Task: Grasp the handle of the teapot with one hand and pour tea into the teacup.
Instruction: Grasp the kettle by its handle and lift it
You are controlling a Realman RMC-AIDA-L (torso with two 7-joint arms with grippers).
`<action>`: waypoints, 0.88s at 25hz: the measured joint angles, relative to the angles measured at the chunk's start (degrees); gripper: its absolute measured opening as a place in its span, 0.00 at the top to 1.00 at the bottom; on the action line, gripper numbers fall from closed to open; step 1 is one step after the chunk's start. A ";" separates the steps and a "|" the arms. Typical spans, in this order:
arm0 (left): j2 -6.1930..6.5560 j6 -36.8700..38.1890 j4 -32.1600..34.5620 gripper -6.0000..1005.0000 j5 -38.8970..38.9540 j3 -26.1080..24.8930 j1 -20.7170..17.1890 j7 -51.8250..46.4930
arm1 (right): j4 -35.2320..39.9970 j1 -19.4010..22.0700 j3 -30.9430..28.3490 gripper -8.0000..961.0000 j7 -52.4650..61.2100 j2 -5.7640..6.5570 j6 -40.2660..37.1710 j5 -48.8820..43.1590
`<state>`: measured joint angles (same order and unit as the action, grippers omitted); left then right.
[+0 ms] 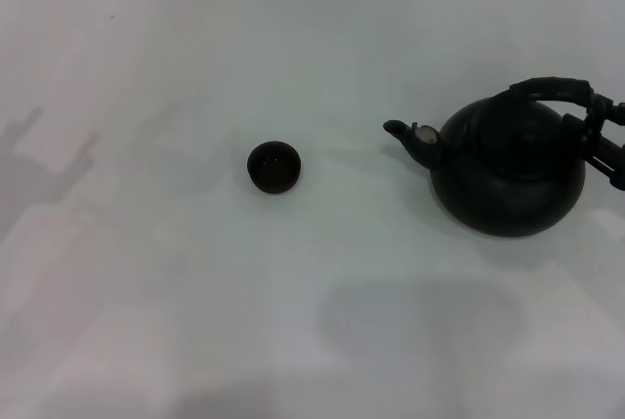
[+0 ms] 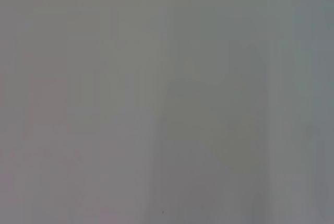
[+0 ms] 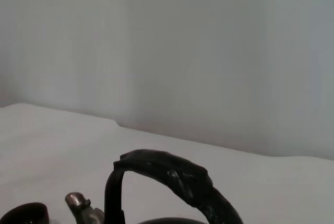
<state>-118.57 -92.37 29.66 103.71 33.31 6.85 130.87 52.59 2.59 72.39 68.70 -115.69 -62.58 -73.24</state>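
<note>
My right gripper (image 1: 598,131) at the handle (image 1: 552,89), grip impossible to judge, teapot (image 1: 508,170) near the table's (image 1: 195,321) right edge, spout toward teacup (image 1: 273,166) at mid-table

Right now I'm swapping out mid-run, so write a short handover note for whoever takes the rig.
Right gripper: at the handle on the teapot's far-right side; grip not readable.
Left gripper: out of sight, its wrist view is blank.
Teapot: upright on the table, spout aimed at the teacup, which stands well apart to its left.
Done: approach to the handle.
Left: confirm grasp, lift, carry over, pour.
</note>
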 joint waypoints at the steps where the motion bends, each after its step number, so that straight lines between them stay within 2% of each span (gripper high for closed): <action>1: 0.00 0.00 0.00 0.14 0.00 0.00 0.00 0.00 | -0.01 -0.12 0.10 0.51 0.22 0.01 0.21 0.00; 4: 0.01 0.00 0.00 0.14 0.00 0.00 0.00 0.00 | -0.03 -0.26 0.30 0.53 0.55 0.10 0.72 0.00; 9: 0.01 0.05 -0.35 0.14 0.46 0.00 0.02 0.00 | -0.04 -0.29 0.31 0.74 0.54 0.19 0.76 -0.07; 22: -0.07 -0.36 -0.49 0.14 0.62 0.00 0.37 0.00 | 0.36 -0.57 0.44 0.80 0.47 0.00 0.20 -0.02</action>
<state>-118.64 -92.74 29.17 104.33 33.31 7.22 130.87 52.95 2.02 72.83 69.17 -115.69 -62.38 -73.26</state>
